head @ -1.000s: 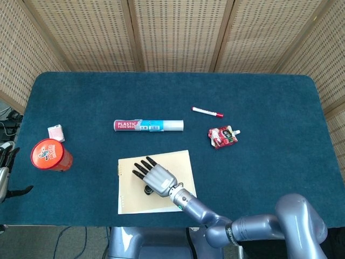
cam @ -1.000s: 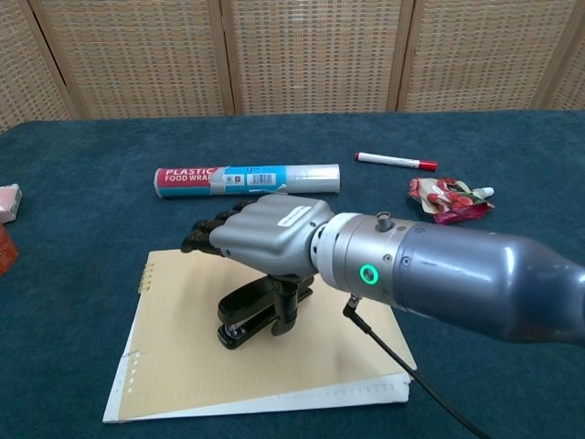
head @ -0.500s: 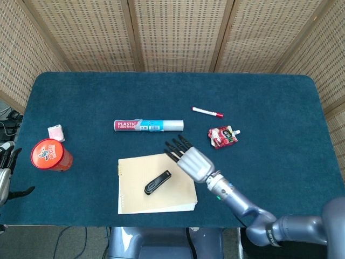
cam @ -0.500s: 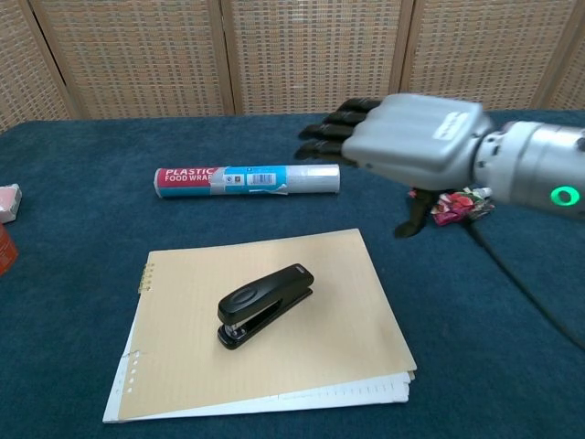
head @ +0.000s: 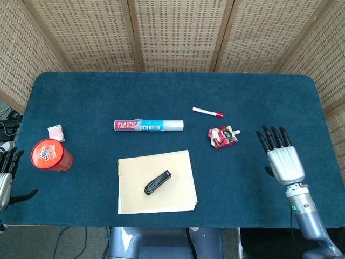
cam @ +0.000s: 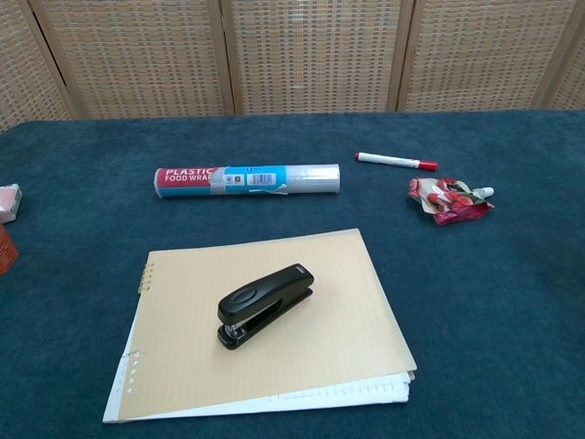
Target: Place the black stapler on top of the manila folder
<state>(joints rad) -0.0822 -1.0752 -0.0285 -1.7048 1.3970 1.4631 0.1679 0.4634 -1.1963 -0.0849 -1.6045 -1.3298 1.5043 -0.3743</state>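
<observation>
Black stapler (head: 157,182) lies on manila folder (head: 180,164); right hand (head: 281,160) fingers (head: 272,136) spread wide, empty.

Black stapler (cam: 265,305): closed, lying diagonally, resting flat on manila folder (cam: 343,315) near its centre. Folder: tan, closed, flat.

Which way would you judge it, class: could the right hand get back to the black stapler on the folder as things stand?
Probably yes. The right hand is open and holds nothing, and the black stapler lies exposed on the manila folder. Only bare table lies between them; the snack pouch sits further back.
</observation>
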